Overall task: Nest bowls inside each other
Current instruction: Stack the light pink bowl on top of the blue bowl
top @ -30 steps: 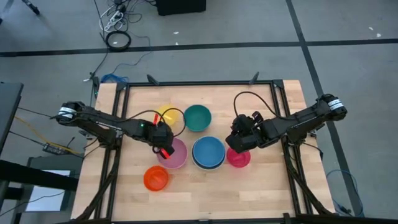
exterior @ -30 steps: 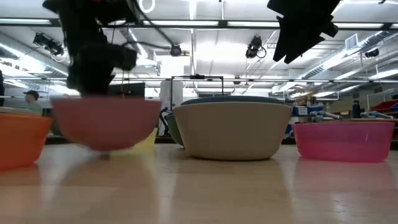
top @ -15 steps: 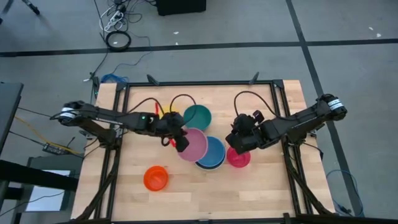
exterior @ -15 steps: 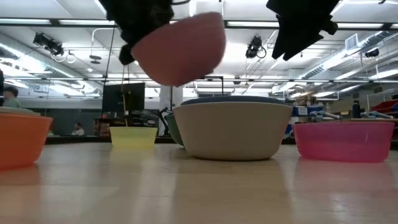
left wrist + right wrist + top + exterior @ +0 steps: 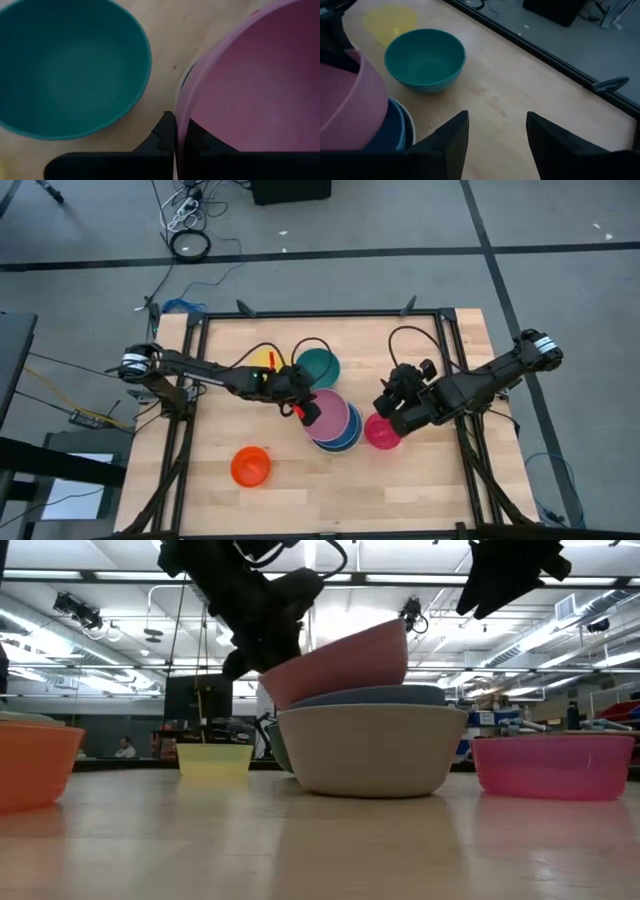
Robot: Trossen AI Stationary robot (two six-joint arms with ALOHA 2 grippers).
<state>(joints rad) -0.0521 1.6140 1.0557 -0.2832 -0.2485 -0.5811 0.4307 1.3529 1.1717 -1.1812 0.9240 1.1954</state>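
Observation:
A light pink bowl (image 5: 332,414) hangs tilted over the blue bowl (image 5: 372,696), which is nested in the pale grey-white bowl (image 5: 370,752). My left gripper (image 5: 300,408) is shut on the pink bowl's rim. The pink bowl's lower side dips into the blue bowl; I cannot tell if they touch. The teal bowl (image 5: 318,367) and the yellow bowl (image 5: 214,759) stand behind on the table. An orange bowl (image 5: 250,466) stands near left and a magenta bowl (image 5: 555,766) to the right. My right gripper (image 5: 495,137) hovers open above the magenta bowl, touching nothing. My left gripper pinches the pink bowl's rim (image 5: 181,116) on its left side, one finger outside the wall (image 5: 162,134) and one inside. The fingers slant down from the table's left. The bowl is tilted, its held side low and its opening facing up and left.
A black frame (image 5: 320,313) edges the wooden table. Bare wood lies along the near edge between the orange bowl and the magenta one, and at the far right. Beyond the table the low view shows a room with people far off.
My left gripper has lifted the pink bowl off the table, carried it toward the table's right and brought it down over the blue bowl. The bowl has tipped from level to tilted. My right gripper has stayed open.

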